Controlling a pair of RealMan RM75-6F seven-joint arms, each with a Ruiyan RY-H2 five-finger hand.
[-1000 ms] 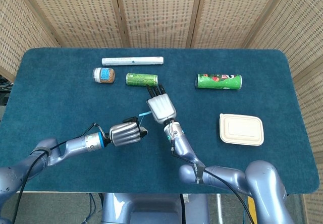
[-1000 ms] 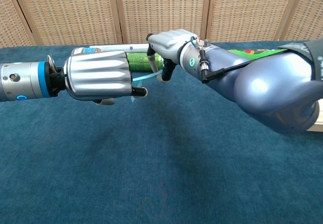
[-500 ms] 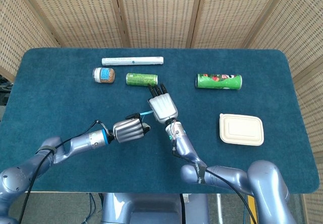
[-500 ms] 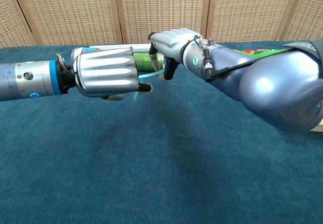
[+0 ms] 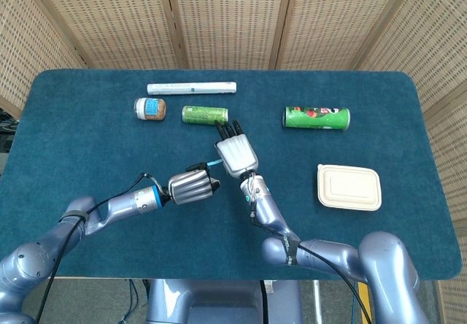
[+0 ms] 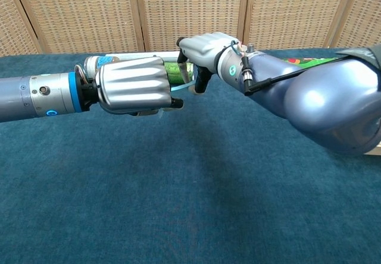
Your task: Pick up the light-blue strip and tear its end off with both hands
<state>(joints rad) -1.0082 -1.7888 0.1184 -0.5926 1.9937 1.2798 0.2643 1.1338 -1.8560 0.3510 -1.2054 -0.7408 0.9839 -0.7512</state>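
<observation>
**Strip held between both hands above table centre**

The left hand (image 5: 191, 187) sits clenched, fingers curled in, just left of table centre; in the chest view its knuckles face the camera (image 6: 132, 85). The right hand (image 5: 234, 152) is just beside it, up and to the right, fingers pointing toward the far edge. A short length of the light-blue strip (image 5: 212, 163) spans the small gap between the two hands, and the chest view shows it (image 6: 180, 88) running from the left hand's fist to the right hand's (image 6: 207, 49) thumb side. Both hands hold the strip; the exact contact points are hidden by the fingers. Strip appears in one piece; its ends are not visible.

Other items on the blue table (image 5: 87, 141):
- white tube (image 5: 191, 88) lying near the far edge
- small jar (image 5: 149, 108) on its side, below the tube's left end
- green can (image 5: 204, 114) lying just beyond the right hand's fingertips
- green canister (image 5: 316, 117) lying to the right
- lidded cream container (image 5: 349, 187) near the right edge
</observation>
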